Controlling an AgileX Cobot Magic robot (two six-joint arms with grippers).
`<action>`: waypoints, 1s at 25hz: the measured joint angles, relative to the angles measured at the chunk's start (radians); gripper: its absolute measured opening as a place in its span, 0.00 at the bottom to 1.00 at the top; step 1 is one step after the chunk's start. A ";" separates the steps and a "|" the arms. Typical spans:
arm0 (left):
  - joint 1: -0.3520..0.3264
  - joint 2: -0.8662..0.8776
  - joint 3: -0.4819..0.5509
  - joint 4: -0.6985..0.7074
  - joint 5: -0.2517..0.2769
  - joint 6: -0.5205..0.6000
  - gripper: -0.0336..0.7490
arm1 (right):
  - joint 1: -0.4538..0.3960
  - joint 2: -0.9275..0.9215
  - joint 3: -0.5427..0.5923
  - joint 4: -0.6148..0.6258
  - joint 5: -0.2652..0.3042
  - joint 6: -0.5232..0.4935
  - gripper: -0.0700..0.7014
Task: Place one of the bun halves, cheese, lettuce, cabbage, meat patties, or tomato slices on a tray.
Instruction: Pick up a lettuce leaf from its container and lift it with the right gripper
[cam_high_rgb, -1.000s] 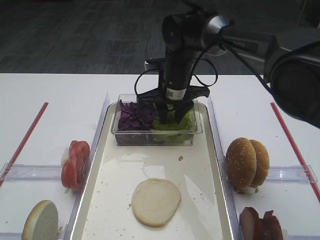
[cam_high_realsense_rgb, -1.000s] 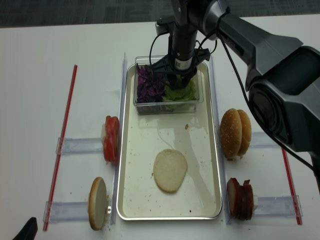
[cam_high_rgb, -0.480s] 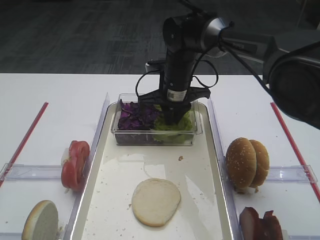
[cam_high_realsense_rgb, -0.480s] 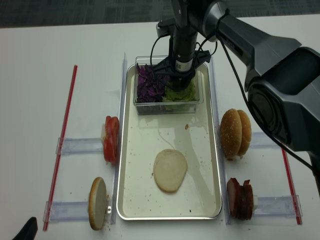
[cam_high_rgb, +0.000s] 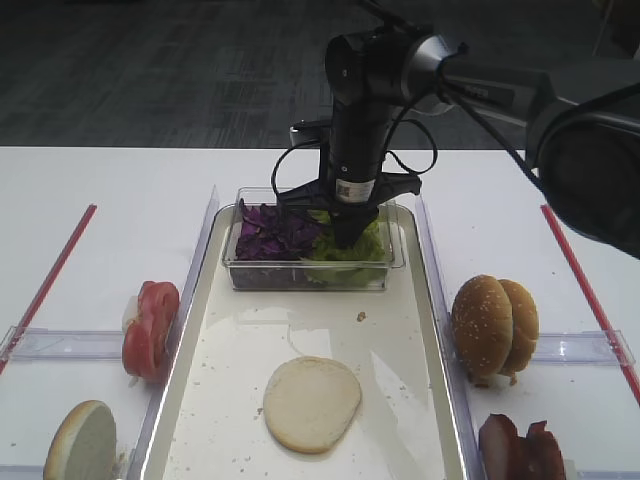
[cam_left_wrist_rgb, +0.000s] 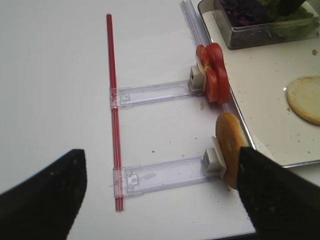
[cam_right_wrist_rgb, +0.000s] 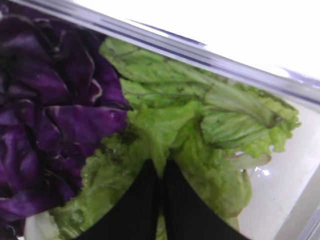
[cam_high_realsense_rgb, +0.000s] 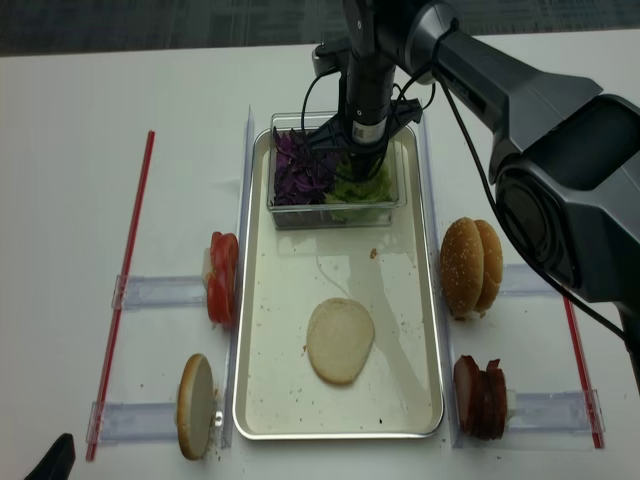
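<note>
My right gripper (cam_high_rgb: 350, 232) (cam_right_wrist_rgb: 161, 166) reaches down into the clear box (cam_high_rgb: 310, 276), its black fingers pinched shut on a fold of the crinkly green lettuce (cam_right_wrist_rgb: 220, 125) (cam_high_rgb: 358, 250). Purple cabbage (cam_right_wrist_rgb: 45, 100) (cam_high_rgb: 268, 230) fills the box's left half. The box stands at the far end of the cream tray (cam_high_rgb: 240, 340), where a pale bun half (cam_high_rgb: 312, 403) lies flat. My left gripper (cam_left_wrist_rgb: 160, 200) hangs open over the table's left front, next to an upright bun half (cam_left_wrist_rgb: 230, 150). No cheese is in view.
Tomato slices (cam_high_rgb: 150, 328) stand on edge in a clear rail left of the tray. Two sesame bun halves (cam_high_rgb: 493, 325) and meat patties (cam_high_rgb: 522, 448) stand in rails on the right. Red strips (cam_high_rgb: 50, 272) mark both table sides.
The right gripper's jaws have closed on the lettuce inside the box. The arm has stayed over the same spot, and nothing else has moved.
</note>
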 joint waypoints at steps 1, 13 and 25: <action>0.000 0.000 0.000 0.000 0.000 0.000 0.76 | 0.000 0.000 0.000 0.000 0.000 -0.001 0.16; 0.000 0.000 0.000 0.000 0.000 0.000 0.76 | 0.000 -0.020 0.000 -0.009 0.000 -0.007 0.16; 0.000 0.000 0.000 0.000 0.000 0.000 0.76 | 0.000 -0.108 0.000 -0.013 0.002 -0.007 0.16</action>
